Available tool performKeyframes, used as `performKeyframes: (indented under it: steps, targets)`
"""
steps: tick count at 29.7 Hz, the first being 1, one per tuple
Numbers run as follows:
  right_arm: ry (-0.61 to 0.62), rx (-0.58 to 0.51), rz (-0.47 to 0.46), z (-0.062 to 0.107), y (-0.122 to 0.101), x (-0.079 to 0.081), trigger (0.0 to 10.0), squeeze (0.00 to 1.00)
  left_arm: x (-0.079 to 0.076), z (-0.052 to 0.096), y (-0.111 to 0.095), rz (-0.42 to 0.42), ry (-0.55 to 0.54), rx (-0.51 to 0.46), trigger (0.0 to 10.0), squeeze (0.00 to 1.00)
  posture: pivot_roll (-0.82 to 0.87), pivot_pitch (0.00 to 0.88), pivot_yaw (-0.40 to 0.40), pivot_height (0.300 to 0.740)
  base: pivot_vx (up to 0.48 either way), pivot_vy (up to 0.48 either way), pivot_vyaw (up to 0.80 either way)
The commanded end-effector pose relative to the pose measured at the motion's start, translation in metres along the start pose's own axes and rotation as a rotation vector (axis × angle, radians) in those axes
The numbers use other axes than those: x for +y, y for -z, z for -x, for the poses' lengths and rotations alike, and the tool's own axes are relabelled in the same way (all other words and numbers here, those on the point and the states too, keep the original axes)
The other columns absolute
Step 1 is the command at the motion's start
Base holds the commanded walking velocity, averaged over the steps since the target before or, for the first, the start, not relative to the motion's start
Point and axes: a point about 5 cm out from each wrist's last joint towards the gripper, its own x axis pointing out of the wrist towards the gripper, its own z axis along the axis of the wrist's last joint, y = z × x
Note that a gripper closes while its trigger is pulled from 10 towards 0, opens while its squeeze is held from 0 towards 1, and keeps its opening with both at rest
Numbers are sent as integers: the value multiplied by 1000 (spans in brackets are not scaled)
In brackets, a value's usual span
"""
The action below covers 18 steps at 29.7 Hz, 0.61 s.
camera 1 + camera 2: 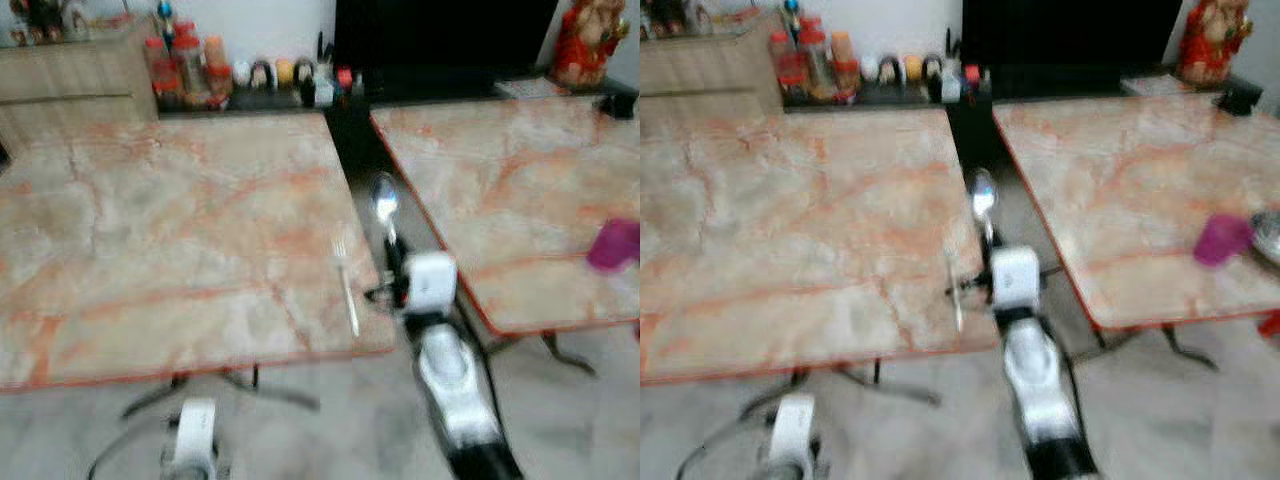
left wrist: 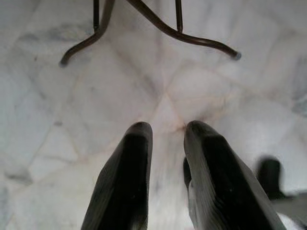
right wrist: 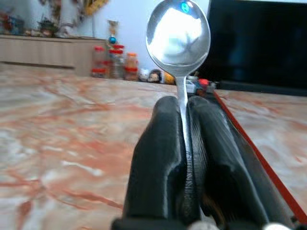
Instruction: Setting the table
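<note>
You see a polished metal spoon (image 3: 178, 36), its bowl mirror-bright, pinched between the matt black, finely ribbed fingers (image 3: 158, 158) of the right gripper (image 3: 184, 103). The fork (image 1: 346, 285) looks like dull silvery metal. Both tables, left table (image 1: 150, 230) and right table (image 1: 500, 190), show smooth stone-like tops veined in orange. Your left gripper (image 2: 165, 132) hangs over a pale, glossy marble-look floor (image 2: 72, 96). The cup (image 1: 1220, 240) looks like magenta plastic.

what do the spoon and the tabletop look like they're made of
Spoon, clamped in the right pincer: polished metal, likely steel, since its bowl mirrors the room. Tabletop: looks like marble or a marble-print surface, cream with reddish veins and a faint sheen; which one cannot be told.
</note>
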Motion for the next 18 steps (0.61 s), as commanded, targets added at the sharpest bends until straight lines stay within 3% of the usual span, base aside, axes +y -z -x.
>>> performKeyframes:
  steps: [1,18]
  targets:
    - [19,-19,13,-1,-4,-8,10000,0,-3,-1,-4,11,3,-10,10000,0,-30,0,20,740,0,-371,0]
    - [28,15,16,4,5,-10,10000,0,-4,-1,-4,11,5,-12,10000,0,-32,0,22,740,0,-366,0]
